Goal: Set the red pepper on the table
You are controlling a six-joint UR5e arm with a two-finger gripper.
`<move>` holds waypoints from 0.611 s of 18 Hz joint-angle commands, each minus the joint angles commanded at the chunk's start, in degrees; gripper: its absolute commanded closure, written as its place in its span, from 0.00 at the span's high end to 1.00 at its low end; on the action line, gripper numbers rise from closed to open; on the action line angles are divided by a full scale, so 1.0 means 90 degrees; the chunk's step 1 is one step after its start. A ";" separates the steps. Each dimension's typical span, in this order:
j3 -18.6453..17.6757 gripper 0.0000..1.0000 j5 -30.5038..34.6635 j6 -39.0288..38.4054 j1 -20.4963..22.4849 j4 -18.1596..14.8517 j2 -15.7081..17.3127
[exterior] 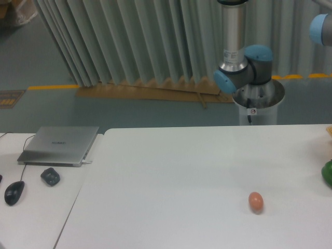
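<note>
Even, diffuse indoor light; soft, slightly hazy picture with a cool green-grey cast.

The large white flat-topped table (187,171) is lit evenly, without glare, and the small orange-brown egg-shaped object (255,202) at near right throws only a faint shadow at its base. The pleated grey-green curtain (129,41) at the far side shows soft vertical shading between folds. Fine detail is smeared throughout; the closed silver laptop (59,145) at left has soft edges. Straight lines show no evident bending at the borders.
</note>
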 joint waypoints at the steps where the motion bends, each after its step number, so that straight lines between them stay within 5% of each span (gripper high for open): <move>1: 0.0000 1.00 0.0000 0.0000 0.0010 0.0000 0.0000; 7: -0.0331 1.00 0.0360 0.0039 0.0088 -0.0126 -0.0137; 11: -0.0596 1.00 0.0675 -0.0174 0.0127 -0.0827 -0.0176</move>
